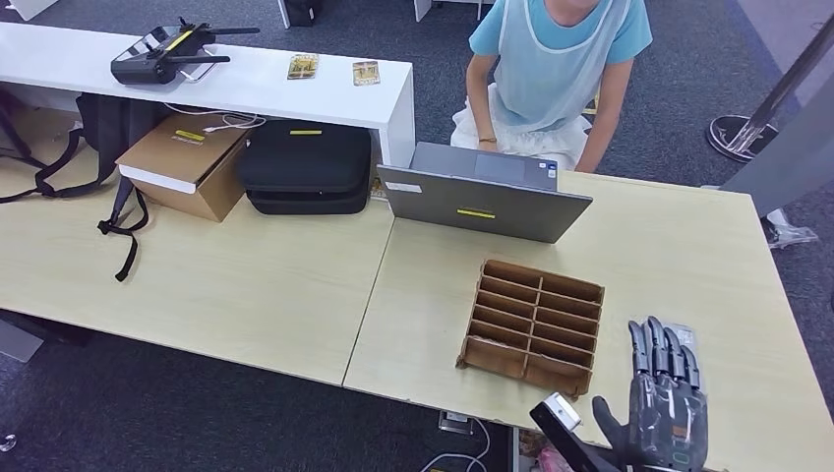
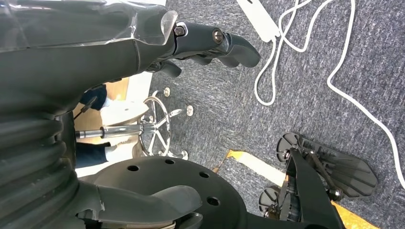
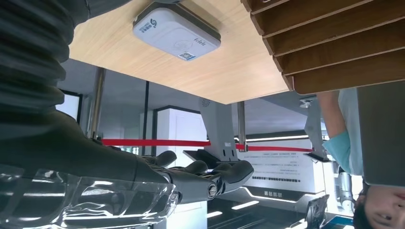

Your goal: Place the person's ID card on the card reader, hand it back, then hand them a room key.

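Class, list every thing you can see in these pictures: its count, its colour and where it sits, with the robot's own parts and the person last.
Card reader: one, white, on the light wooden table near the divider box.
Divider box: one, brown, on the table in front of the laptop.
Laptop: one, grey, open, at the table's far edge.
Black case: one, beside a brown carton.
Controller: one, black, on the white shelf.
Cards: two, yellowish, on that shelf.
Backpack: one, black, far left.
Cables: white, on grey carpet.
Person: one, blue top, behind the laptop.
Right hand: dark, open, over the table's near edge.
Left hand: dark, above the carpet, holding nothing.
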Controlling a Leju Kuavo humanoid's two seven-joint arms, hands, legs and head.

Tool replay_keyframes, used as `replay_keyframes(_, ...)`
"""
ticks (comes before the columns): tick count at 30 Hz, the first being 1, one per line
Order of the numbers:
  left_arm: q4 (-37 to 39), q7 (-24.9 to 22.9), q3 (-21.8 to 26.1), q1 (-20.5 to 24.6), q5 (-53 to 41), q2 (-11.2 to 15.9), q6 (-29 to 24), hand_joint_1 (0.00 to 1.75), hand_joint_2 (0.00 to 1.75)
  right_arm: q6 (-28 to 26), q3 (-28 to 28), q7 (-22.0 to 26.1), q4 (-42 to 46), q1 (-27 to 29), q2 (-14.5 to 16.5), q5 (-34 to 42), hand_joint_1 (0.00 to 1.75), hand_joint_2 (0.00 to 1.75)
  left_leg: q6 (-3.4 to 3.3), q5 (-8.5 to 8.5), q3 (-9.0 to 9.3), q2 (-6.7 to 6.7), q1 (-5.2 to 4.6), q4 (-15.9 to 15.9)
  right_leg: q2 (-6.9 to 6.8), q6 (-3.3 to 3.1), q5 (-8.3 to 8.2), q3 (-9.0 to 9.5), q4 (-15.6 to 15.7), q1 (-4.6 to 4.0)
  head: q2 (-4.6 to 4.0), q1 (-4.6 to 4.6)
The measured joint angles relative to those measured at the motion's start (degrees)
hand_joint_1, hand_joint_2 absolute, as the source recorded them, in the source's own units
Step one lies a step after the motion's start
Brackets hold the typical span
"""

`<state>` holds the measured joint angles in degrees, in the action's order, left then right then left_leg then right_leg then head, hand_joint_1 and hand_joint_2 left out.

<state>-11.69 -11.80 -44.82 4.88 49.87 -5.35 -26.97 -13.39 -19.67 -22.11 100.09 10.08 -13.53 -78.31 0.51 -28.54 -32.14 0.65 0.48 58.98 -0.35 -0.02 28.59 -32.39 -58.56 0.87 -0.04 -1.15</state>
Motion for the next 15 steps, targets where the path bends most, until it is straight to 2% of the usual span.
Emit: replay_keyframes(15,0.0,0.0,-1.5,0.1,-1.7,0.1,0.0,0.00,1.75,1.2,-3.3,-1.3,-3.3,-1.3,4.0,-0.1,0.00,1.75,0.00,0.00,-0.01,0.01,0.00,0.0,-0.01,0.00,0.00,0.00,0.0,0.00,0.00,0.01)
